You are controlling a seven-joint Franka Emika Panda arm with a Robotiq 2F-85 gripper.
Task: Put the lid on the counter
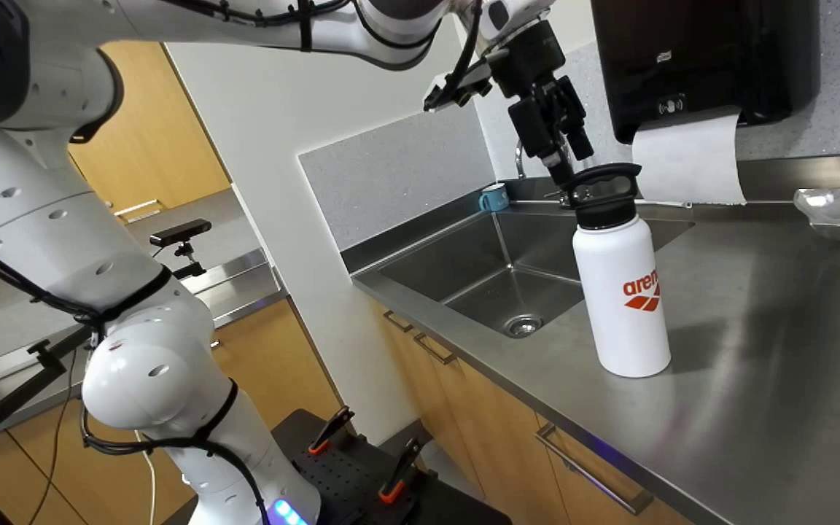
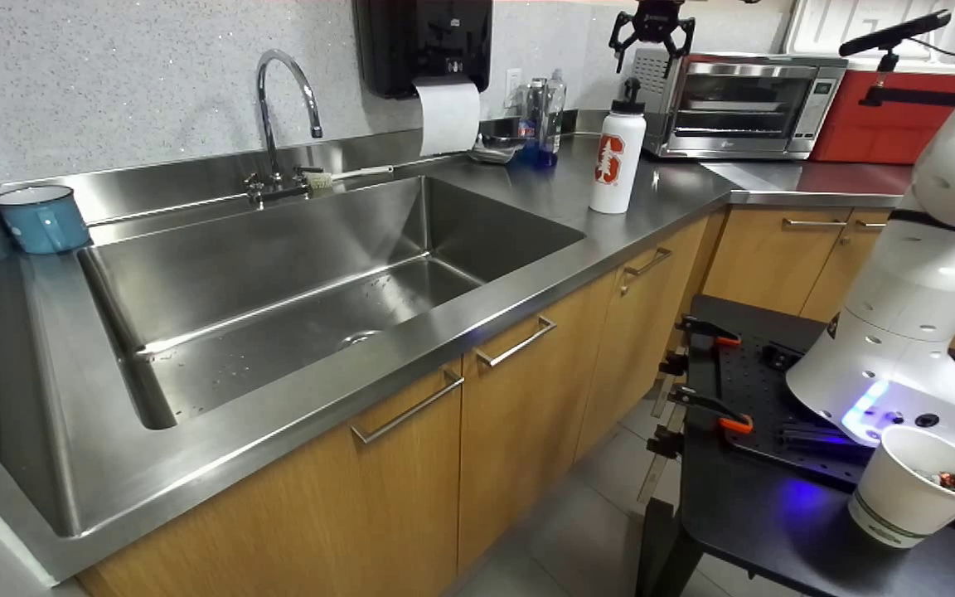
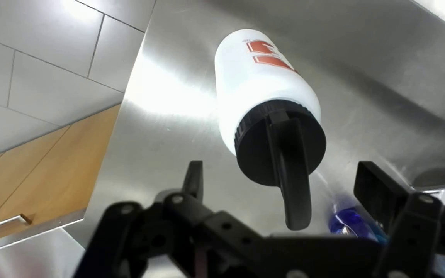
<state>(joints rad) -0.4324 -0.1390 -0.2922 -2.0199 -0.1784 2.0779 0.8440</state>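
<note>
Your pincer (image 3: 281, 170) is spread wide and holds nothing, close to the lid (image 3: 280, 148), which shows between its fingers (image 3: 379, 191) in the wrist view. You can see in both exterior views that the lid sits on the bottle (image 1: 613, 313), which stands upright on the table (image 1: 777, 394), just beside the sink (image 1: 442, 266).

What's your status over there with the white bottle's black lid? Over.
End effector open above black loop-handled lid. Lid on white water bottle, not yet on stainless-steel countertop. Nothing seen between end effector and lid.
</note>
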